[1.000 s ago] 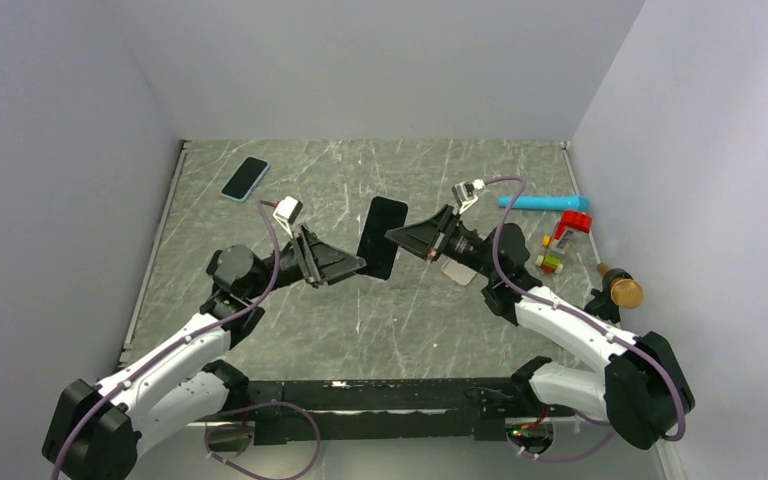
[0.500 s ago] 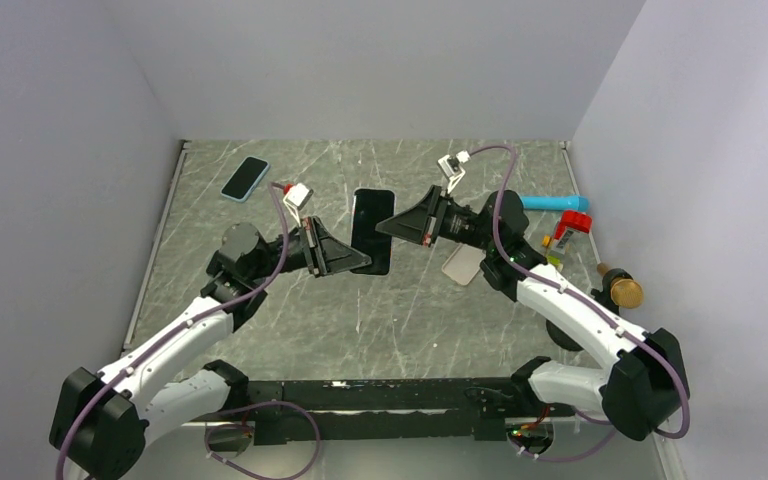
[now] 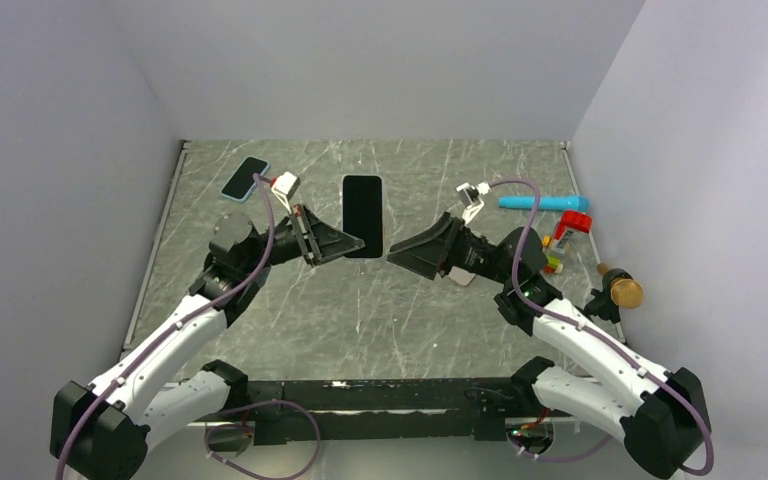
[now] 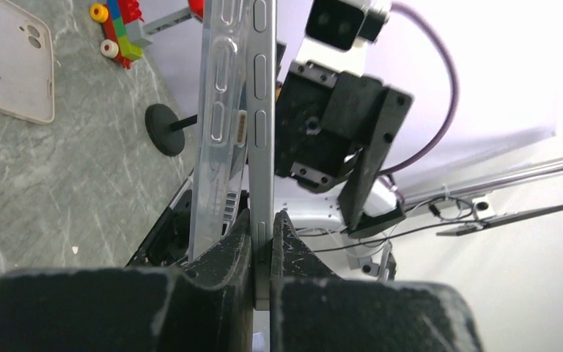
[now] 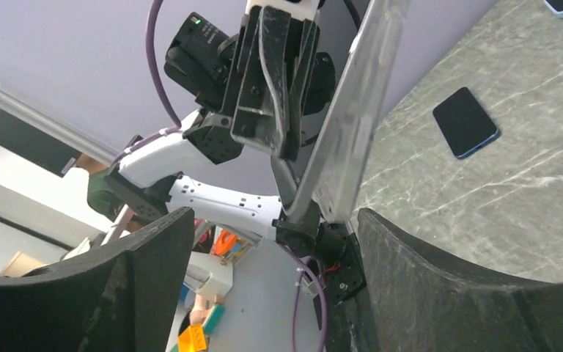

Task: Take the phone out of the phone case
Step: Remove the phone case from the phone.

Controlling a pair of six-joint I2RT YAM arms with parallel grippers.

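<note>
The left claw is clamped on the edge of the phone, holding it flat above the middle of the surface. The clear phone case hugs the phone at its far end and gapes off it near the claw. At 3 o'clock the right claw hangs spread wide, gripping nothing. A pale empty case lies flat behind it. A blue phone lies at 10 o'clock.
</note>
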